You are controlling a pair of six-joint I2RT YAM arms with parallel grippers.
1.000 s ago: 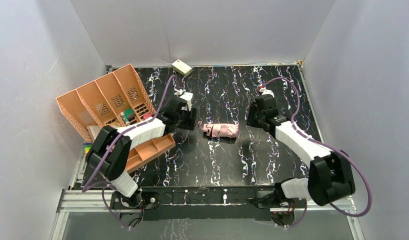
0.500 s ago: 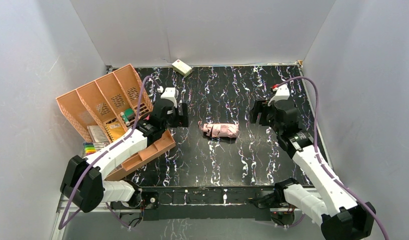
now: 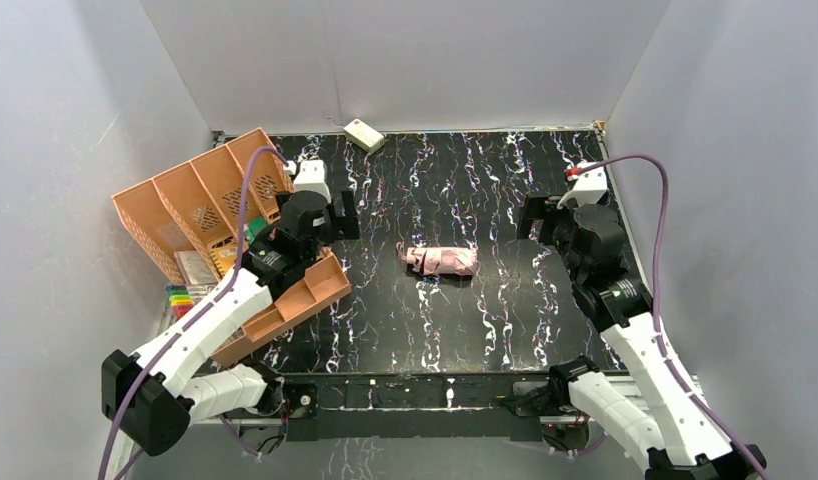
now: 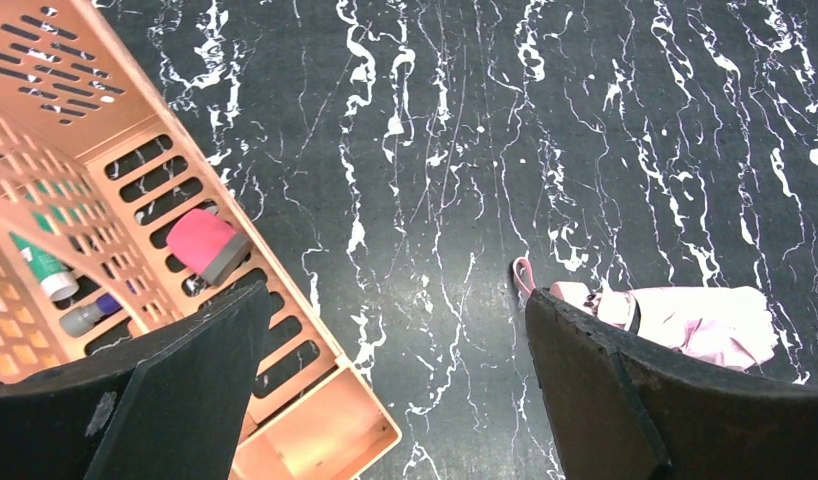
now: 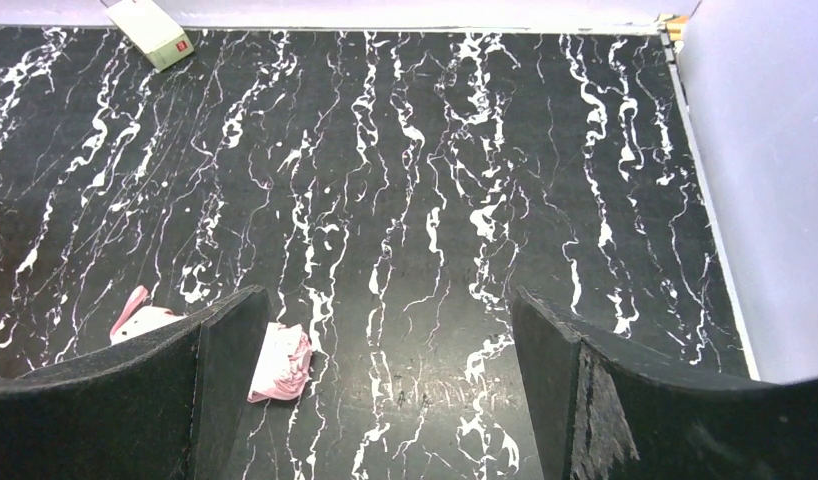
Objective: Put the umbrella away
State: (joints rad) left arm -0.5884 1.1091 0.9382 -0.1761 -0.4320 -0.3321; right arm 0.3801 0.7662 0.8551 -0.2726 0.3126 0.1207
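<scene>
Left end effector (image 4: 395, 300) and right end effector (image 5: 390, 300) are being withdrawn, jaws apart; the rolled umbrella (image 3: 441, 260) is being left on the bench (image 3: 485, 180), apparently finished.

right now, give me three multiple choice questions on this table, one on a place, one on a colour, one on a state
1. Where is the umbrella?
A. in mid-air
B. on the table, between the two arms
C. against the back wall

2. What colour is the small box at the back edge?
A. cream
B. blue
C. green

3. How are the left claw and right claw?
A. both open, empty
B. both shut on the umbrella
C. one holds the box

B: it lies folded mid-table, apart from both claws.
A: it looks pale cream in the top view.
A: each wrist view shows fingers spread, nothing gripped.
</scene>
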